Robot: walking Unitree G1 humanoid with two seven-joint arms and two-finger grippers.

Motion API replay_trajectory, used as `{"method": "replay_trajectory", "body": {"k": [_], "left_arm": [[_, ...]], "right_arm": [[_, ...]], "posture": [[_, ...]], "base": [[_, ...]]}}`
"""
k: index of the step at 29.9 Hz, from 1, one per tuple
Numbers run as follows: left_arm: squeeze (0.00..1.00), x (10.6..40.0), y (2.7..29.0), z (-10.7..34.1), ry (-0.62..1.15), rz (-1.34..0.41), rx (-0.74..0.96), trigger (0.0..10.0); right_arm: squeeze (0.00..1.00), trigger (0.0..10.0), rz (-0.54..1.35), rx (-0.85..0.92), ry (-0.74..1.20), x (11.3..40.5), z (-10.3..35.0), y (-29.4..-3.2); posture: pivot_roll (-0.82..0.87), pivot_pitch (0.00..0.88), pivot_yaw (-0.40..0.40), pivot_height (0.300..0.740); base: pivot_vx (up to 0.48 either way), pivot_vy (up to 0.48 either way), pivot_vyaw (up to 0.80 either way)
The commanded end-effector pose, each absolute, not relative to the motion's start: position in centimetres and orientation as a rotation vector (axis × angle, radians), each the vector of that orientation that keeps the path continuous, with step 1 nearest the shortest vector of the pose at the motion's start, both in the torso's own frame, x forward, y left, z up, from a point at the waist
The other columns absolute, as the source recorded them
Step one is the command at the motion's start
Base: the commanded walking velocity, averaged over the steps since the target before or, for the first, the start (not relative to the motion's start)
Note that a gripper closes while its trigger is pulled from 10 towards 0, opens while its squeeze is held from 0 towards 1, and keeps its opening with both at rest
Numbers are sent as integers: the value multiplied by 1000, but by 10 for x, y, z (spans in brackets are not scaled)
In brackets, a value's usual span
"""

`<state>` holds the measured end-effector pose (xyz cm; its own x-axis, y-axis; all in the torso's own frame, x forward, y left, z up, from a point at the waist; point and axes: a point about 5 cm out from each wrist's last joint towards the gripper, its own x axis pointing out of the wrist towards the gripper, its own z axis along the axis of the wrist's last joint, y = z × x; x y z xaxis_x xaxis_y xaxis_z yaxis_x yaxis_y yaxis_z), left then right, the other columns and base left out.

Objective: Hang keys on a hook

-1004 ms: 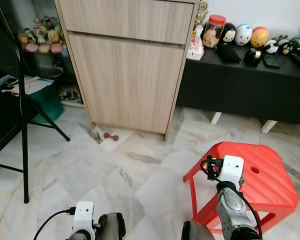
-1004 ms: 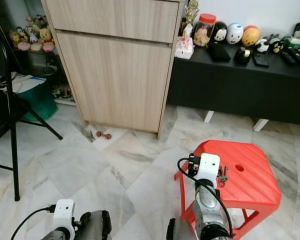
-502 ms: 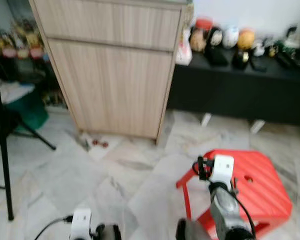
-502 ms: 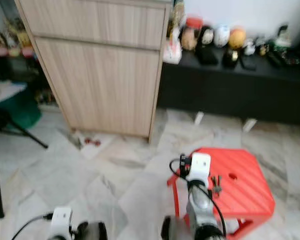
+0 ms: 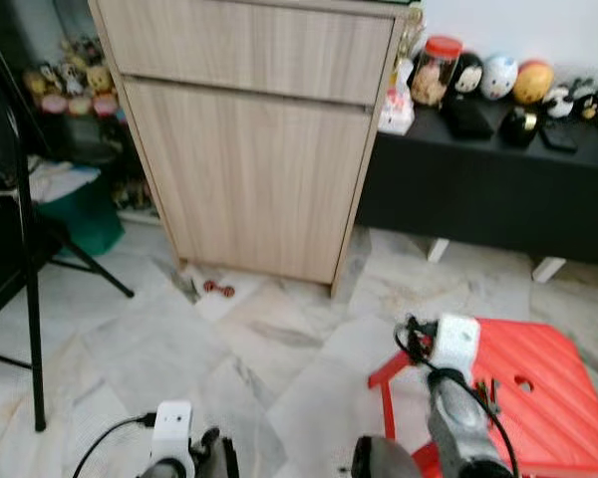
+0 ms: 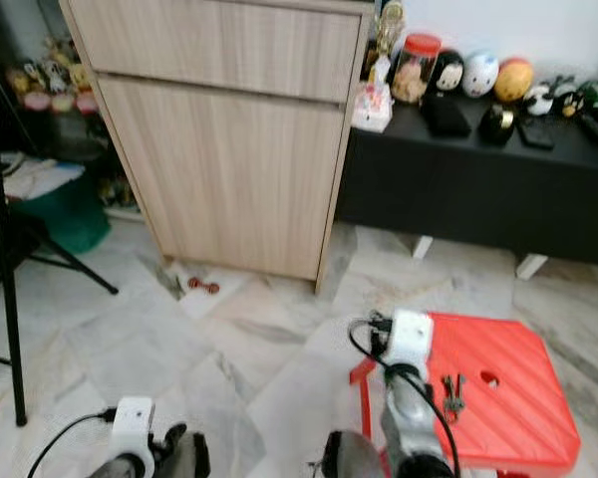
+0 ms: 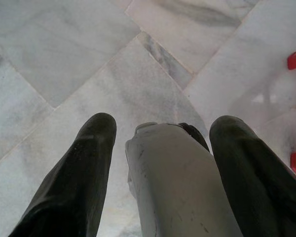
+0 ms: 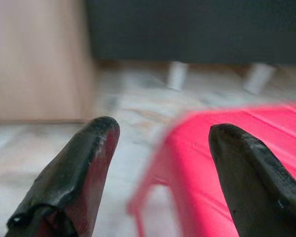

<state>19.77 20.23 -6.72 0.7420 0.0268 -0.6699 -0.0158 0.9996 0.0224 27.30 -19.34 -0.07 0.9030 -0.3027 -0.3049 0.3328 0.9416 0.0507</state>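
The right gripper (image 8: pixel 160 148) has its jaws spread wide and empty, reaching over the far left corner of the red stool (image 6: pixel 518 368). The left gripper (image 7: pixel 163 148) hangs idle above the marble floor (image 5: pixel 159 339), jaws also wide apart, nothing held. The keys (image 6: pixel 452 393) lie on the stool's top, at about 3 o'clock from the right arm. A wooden cabinet (image 6: pixel 229 149) stands at 11 o'clock beyond.
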Motion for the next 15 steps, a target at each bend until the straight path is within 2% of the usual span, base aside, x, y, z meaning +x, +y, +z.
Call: {"method": "replay_trajectory", "body": {"k": [1,6,12,15], "left_arm": [[0,172,192,-84,856,-5,-3,10000],[0,172,192,-84,857,-7,-2,10000],[0,172,192,-84,859,-13,1,10000],[0,171,192,-84,860,-12,4,10000]], "right_arm": [[0,10000,-394,115,303,271,0,-203],[0,10000,-537,107,390,252,-12,-228],[0,10000,-459,75,417,250,-15,-226],[0,10000,-519,82,430,244,-16,-231]], "posture": [[79,63,-113,597],[75,68,-111,597],[78,68,-113,597],[78,68,-112,597]], "base": [[0,0,0],[0,0,0],[0,0,0],[0,0,0]]}}
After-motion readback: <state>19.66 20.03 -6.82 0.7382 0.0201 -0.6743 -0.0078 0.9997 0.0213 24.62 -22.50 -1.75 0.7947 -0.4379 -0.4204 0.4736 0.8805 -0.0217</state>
